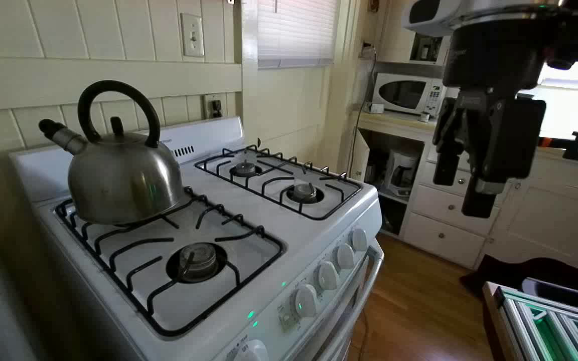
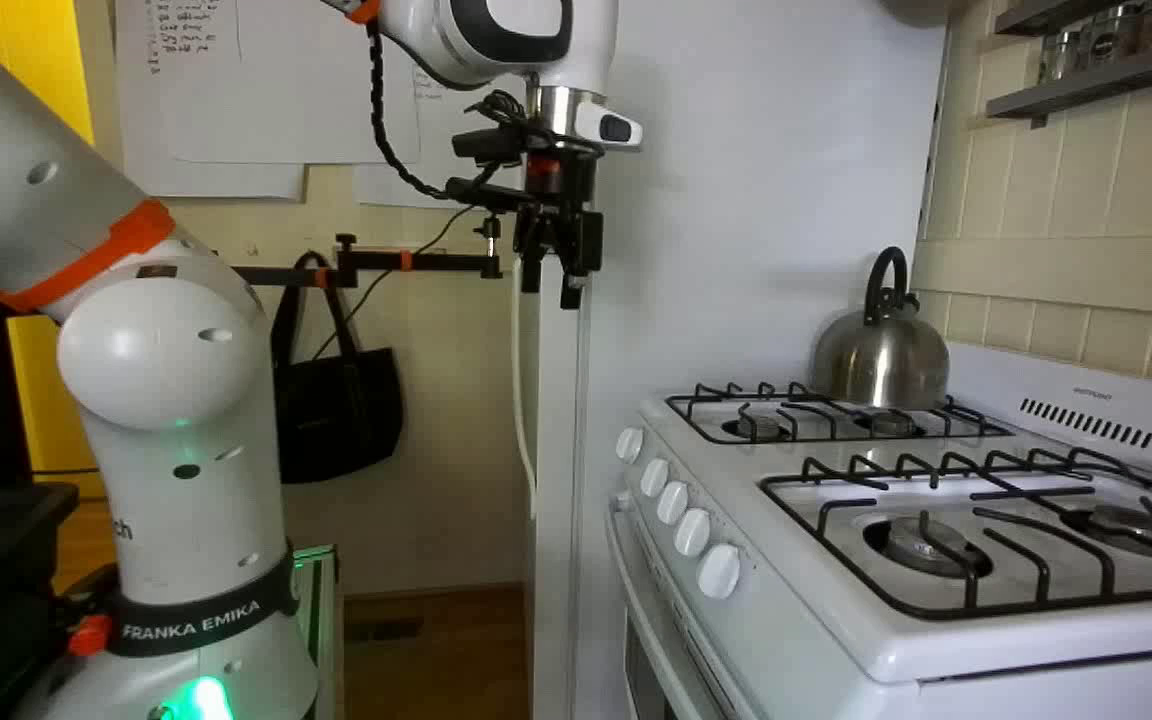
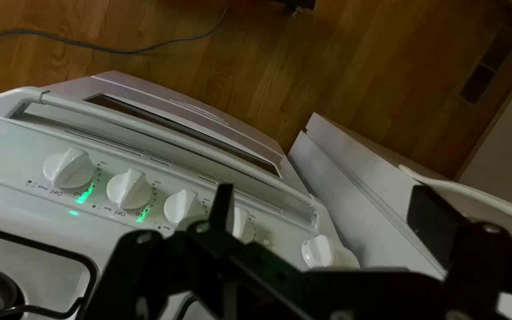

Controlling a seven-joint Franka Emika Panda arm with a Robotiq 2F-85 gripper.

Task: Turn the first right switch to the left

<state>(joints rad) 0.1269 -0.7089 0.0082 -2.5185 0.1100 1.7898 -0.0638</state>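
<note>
1. Kitchen. We've got wood floor (image 3: pixel 256 58) below the gripper (image 2: pixel 551 286), and a pale panelled wall (image 1: pixel 13 30) on the far side of the white stove (image 1: pixel 249 208) from it.
2. Gripper points down, higher than the stove's front panel (image 3: pixel 11 151) and well apart from it.
3. Tool state: released. We see the fingers (image 3: pixel 431 222) spread, bare gap between them.
4. Target: right-end knob (image 3: pixel 69 169), below gripper level and outside the finger gap. In the wrist view we have it left of both fingers. OFF is printed beside it; we can't tell its setting.
5. Four like knobs (image 3: pixel 129 189) continue the row. In the wrist view the left-end knob (image 3: pixel 318 251) shows between the fingers; one finger partly blocks its neighbour.
6. Green light (image 3: pixel 85 195) falls on the panel just beside our target.
7. Steel kettle (image 1: pixel 123 175), upright on the stove near the wall, well apart from the gripper.
8. Past the gripper in an exterior view: microwave (image 1: pixel 402 94), drawers (image 1: pixel 459 245). In an exterior view a black bag (image 2: pixel 336 420) hangs lower than the gripper, between it and the arm's base (image 2: pixel 181 640).
</note>
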